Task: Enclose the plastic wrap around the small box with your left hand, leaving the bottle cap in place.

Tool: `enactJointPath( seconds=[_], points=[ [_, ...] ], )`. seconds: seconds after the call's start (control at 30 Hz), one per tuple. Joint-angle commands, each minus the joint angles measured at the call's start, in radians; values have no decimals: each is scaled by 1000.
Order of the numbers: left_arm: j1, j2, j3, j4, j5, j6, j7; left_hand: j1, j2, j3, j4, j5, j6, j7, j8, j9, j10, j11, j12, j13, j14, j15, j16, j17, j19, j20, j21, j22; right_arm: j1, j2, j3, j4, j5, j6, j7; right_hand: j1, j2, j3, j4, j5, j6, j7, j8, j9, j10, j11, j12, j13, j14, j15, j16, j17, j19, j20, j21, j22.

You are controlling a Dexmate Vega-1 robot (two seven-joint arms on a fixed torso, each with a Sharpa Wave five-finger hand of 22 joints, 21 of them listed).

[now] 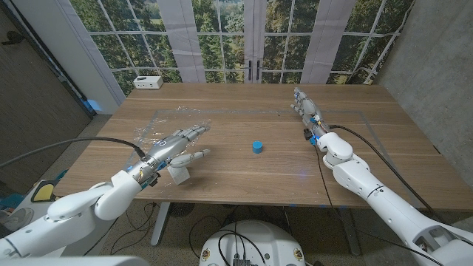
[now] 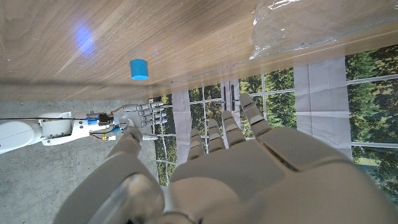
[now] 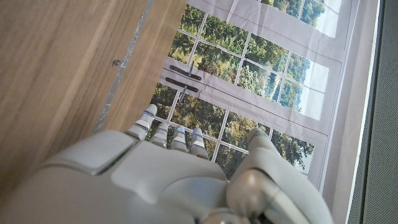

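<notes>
A sheet of clear plastic wrap lies crumpled on the wooden table's left half, and it shows again in the left wrist view. My left hand hovers over its near edge with fingers stretched out and apart, holding nothing; its palm shows in its own wrist view. The small white box stands just below that hand's thumb, near the table's front edge. A blue bottle cap sits alone mid-table. My right hand is at the right side, fingers straight, empty.
A white device stands at the table's far left corner. Large windows lie behind the table. A faint rectangular outline marks the tabletop around the work area.
</notes>
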State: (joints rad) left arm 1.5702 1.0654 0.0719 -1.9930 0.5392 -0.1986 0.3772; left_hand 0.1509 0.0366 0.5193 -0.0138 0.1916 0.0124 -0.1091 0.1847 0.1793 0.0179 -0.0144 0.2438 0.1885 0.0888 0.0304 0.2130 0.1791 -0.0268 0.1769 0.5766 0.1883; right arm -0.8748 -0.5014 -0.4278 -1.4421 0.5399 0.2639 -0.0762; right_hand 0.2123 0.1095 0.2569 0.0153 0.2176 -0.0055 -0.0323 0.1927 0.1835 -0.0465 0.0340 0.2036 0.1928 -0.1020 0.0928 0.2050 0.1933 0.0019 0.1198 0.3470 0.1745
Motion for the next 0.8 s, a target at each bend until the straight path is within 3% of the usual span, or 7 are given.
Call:
enactJointPath(
  seconds=[0.03, 0.33, 0.5, 0.8],
  points=[
    [74, -21, -30, -27, -2, 27, -26, 11, -3, 4, -10, 6, -2, 0, 4, 2, 9, -6, -1, 4, 6, -3, -3, 2, 9, 0, -4, 2, 7, 5, -4, 11, 0, 4, 9, 5, -5, 4, -5, -5, 9, -4, 1, 2, 4, 0, -1, 4, 3, 0, 1, 1, 7, 2, -4, 2],
    [159, -47, -87, -73, 62, 107, -25, 18, -6, 4, -18, 6, 0, 1, 5, 2, 22, -5, 2, 5, 7, -3, -5, 2, 8, 1, -7, 2, 17, 10, -9, 22, -1, 6, 17, 4, -5, 4, -5, -5, 9, -3, 1, 2, 4, 1, -1, 4, 3, 0, 1, 2, 8, 2, -6, 2],
    [197, -74, -114, -101, 95, 162, -32, 26, -12, 4, -29, 6, 0, -2, 6, 3, 28, -5, 1, 6, 16, -7, -4, 2, 9, 23, -9, 2, 24, 11, -12, 32, 0, 11, 31, 4, -5, 4, -6, -5, 9, -3, 1, 2, 5, -1, -1, 4, 4, 0, 1, 2, 8, 2, -8, 2],
    [207, -111, -112, -106, 85, 210, -68, 49, -14, 11, -52, 6, -1, -4, 7, 3, 22, -10, -5, 7, 17, -10, -7, 2, 9, 35, -14, 2, 25, 15, -13, 32, 0, 9, 27, 2, -5, 4, -6, -6, 9, -4, 1, 3, 5, 0, -1, 4, 4, 1, 1, 2, 10, 3, -11, 2]
  ],
)
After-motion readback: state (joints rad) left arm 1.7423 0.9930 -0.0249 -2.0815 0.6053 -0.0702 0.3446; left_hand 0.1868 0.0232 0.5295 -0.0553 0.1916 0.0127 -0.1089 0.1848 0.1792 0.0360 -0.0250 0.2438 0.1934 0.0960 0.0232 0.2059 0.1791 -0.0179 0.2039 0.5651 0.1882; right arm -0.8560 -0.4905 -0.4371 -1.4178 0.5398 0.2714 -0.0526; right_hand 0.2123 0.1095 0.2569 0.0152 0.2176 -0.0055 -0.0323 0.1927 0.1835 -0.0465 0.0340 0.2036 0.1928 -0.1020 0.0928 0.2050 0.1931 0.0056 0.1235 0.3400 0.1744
